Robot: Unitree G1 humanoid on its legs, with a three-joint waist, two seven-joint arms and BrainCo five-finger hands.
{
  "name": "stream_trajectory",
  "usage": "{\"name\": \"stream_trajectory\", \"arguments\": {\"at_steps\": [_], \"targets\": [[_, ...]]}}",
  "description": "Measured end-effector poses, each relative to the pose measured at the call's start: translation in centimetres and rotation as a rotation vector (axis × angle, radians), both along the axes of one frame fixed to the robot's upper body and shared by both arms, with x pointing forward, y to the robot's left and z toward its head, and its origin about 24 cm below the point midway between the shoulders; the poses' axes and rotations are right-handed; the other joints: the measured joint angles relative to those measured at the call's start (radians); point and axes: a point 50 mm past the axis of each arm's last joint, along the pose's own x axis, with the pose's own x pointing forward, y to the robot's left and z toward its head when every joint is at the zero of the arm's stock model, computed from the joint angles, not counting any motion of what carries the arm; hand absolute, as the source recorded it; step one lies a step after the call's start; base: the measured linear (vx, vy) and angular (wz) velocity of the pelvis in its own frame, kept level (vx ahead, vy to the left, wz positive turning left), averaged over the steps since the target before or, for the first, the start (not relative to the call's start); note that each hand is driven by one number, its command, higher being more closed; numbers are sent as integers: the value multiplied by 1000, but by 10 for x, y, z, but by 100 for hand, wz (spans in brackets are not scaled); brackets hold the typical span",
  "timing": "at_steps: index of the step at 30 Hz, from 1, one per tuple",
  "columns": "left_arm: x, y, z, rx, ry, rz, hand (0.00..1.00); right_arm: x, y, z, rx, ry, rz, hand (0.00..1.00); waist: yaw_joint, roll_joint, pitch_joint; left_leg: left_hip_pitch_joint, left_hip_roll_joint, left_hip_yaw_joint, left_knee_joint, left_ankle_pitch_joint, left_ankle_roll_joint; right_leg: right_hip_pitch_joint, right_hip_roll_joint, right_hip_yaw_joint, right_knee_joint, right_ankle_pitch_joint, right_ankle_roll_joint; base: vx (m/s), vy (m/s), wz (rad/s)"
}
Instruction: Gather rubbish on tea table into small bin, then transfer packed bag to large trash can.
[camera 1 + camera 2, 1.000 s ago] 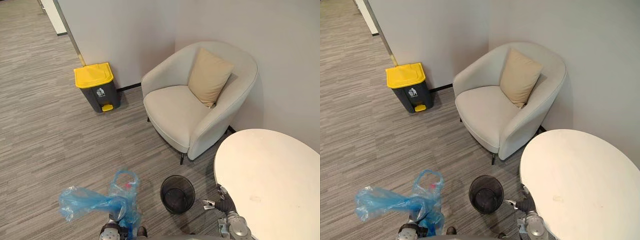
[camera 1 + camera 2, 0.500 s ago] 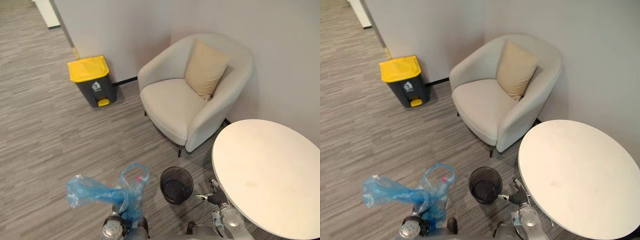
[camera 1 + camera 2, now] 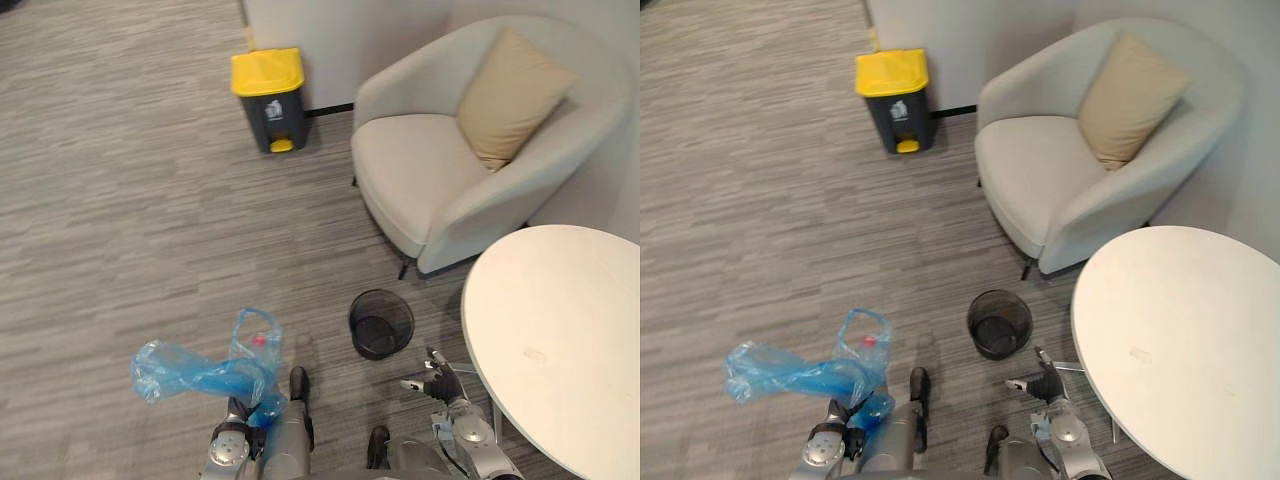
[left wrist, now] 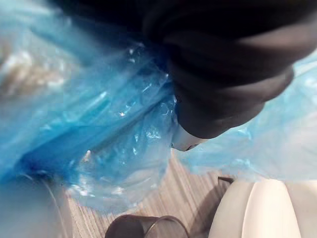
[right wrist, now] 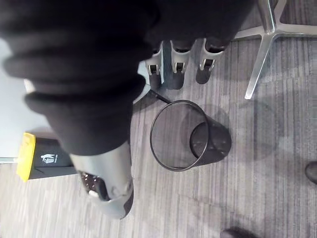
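My left hand (image 3: 835, 420) is clenched on the bag (image 3: 195, 368) at its bunched neck. My right hand (image 3: 436, 378) hangs loose-fingered, empty, beside the bin (image 3: 381, 323).

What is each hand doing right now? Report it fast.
Left hand: shut on the blue bag, which it holds off the floor.
Right hand: open, fingers straight, holding nothing, above the small black bin.

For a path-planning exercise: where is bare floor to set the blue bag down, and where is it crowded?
Free: carpet between the blue bag and the yellow-lidded trash can. Crowded: around the small black bin, hemmed by armchair and round table.
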Motion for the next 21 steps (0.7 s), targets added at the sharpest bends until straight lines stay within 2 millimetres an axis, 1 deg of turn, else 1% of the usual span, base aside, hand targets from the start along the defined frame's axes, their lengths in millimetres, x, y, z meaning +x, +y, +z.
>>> {"name": "stream_trajectory", "arguments": {"at_steps": [1,2,3,4,5,6,7,8,9,11,14,17,18,19,20,21], "targets": [[0,-1,0,-1,0,-3,100,-2,-1,-1,1,3,-11,0,-22,5,0,29,12,37,89,-37,45,10,-23,-43,-19,14,15,-142,66,97],[-1,-1,-1,-1,4,-6,100,-3,-3,-1,-3,8,-15,0,-27,11,-4,65,21,54,105,-51,52,9,-33,-61,-27,23,23,-118,117,92],[-1,-2,-1,-1,6,-11,100,-4,-4,-1,-7,10,-17,0,-30,14,-4,95,26,63,99,-79,51,8,-40,-72,-30,29,31,-83,130,66],[-1,-3,-1,-2,5,-16,100,-7,-5,-4,-6,27,-24,0,-44,19,-5,146,33,82,59,-112,41,7,-50,-95,-38,39,48,-119,246,66],[1,-4,0,-1,3,-25,100,-7,-7,-5,-3,29,-39,0,-46,35,-6,178,23,98,-15,-130,32,7,-54,-108,-45,50,65,-104,225,53],[1,-2,0,5,4,-24,100,-8,-5,-6,7,35,-50,0,-40,20,0,184,14,99,-35,-119,32,10,-63,-105,-52,58,74,-112,268,32],[0,2,0,18,8,-27,100,-10,4,-9,33,44,-51,0,-41,3,-5,194,-13,94,-66,-108,40,24,-73,-109,-80,80,93,-65,177,22],[-2,3,-1,28,17,-40,100,-13,8,-11,46,52,-55,0,-46,-3,-11,200,-34,89,-85,-97,52,37,-79,-108,-106,93,113,-48,170,25],[-2,3,-1,29,17,-43,100,-14,8,-11,47,54,-55,0,-45,-8,-13,202,-45,86,-89,-96,54,43,-85,-108,-117,97,117,-45,166,23],[-2,3,-1,29,16,-44,100,-16,8,-13,47,67,-56,0,-46,-6,-15,207,-77,82,-110,-96,60,54,-105,-102,-143,122,124,-50,171,15],[-3,4,-2,32,23,-44,100,-16,9,-14,49,74,-57,0,-46,-5,-15,205,-92,80,-109,-103,73,61,-110,-94,-164,131,136,-34,99,5],[-5,4,-4,38,37,-49,100,-13,9,-13,50,65,-54,0,-46,-7,-16,202,-95,81,-89,-120,89,60,-110,-77,-161,129,138,11,39,-2],[-5,4,-4,38,36,-47,100,-8,10,-11,49,56,-50,0,-45,-8,-17,179,-90,86,-44,-152,92,33,-121,-66,-117,106,151,33,26,-10],[-6,4,-4,38,37,-47,100,-7,10,-11,49,56,-50,0,-45,-8,-17,173,-89,87,-33,-158,94,25,-124,-62,-103,97,151,52,40,-13],[-6,4,-4,36,38,-46,100,-4,10,-10,48,56,-48,0,-45,-11,-18,157,-88,92,8,-186,98,-7,-142,-45,-34,59,160,78,35,-6],[-10,4,-6,35,47,-43,100,-4,10,-11,49,60,-47,0,-46,-19,-17,153,-97,95,54,-220,108,-33,-172,-33,58,13,166,102,39,-5]]}}
